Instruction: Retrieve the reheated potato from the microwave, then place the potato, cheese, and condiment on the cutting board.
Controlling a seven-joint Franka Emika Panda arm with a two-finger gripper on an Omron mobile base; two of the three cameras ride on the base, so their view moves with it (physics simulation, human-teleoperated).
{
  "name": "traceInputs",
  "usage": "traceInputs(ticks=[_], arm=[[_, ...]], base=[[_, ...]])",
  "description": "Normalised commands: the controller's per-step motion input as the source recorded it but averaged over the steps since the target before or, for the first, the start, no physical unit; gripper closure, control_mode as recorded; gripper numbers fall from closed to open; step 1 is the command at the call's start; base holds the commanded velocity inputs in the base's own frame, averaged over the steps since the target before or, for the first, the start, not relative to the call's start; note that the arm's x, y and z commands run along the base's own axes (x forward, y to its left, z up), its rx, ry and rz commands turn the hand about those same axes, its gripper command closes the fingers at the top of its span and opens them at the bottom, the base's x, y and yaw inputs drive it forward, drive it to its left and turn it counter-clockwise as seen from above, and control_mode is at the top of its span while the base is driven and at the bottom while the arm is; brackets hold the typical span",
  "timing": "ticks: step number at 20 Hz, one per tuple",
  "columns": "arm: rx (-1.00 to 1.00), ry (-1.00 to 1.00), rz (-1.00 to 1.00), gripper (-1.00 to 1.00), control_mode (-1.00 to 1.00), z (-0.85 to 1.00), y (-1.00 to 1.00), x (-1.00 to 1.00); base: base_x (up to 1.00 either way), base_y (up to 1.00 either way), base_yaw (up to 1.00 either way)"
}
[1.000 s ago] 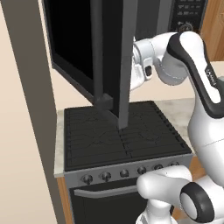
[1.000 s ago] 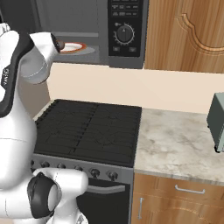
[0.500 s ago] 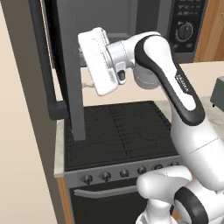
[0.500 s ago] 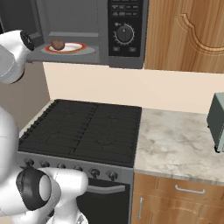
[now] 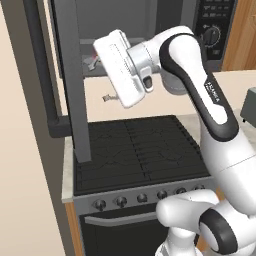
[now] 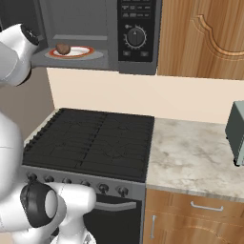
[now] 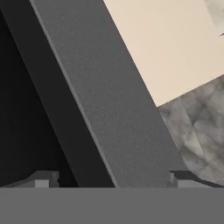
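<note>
We saw the stove (image 5: 137, 150) and open microwave (image 6: 102, 33) from behind the arm, left and right, looking forward and down. The hand camera sat close against the microwave door (image 7: 105, 100).

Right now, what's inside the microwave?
The potato sits on a plate in the open microwave. The left part of the cavity is covered by the arm.

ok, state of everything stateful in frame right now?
microwave: door swung fully open
potato: sitting on the plate inside the microwave, untouched
gripper: open, holding nothing, fingertips clear of the door
stove: nothing on the burners
</note>
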Motion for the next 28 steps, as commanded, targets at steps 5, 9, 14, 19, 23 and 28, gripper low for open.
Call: traceInputs(ticks=[5, 9, 14, 19, 23, 28], arm=[[-0.09, -0.28, 0.20, -1.00, -1.00, 0.03, -0.66, -0.04], [-0.14, -0.52, 0.25, -1.00, -1.00, 0.00, -0.65, -0.08], [-0.22, -0.70, 0.26, -1.00, -1.00, -0.05, -0.56, 0.00], [-0.28, -0.81, 0.10, -1.00, -1.00, -0.07, -0.35, 0.07], [-0.17, -0.80, 0.04, -1.00, -1.00, -0.05, -0.14, 0.30], [-0.03, -0.52, 0.02, -1.00, -1.00, 0.03, -0.19, 0.43]], base=[[0.00, 0.00, 0.00], [0.00, 0.00, 0.00], [0.00, 0.00, 0.00], [0.00, 0.00, 0.00], [0.00, 0.00, 0.00], [0.00, 0.00, 0.00]])
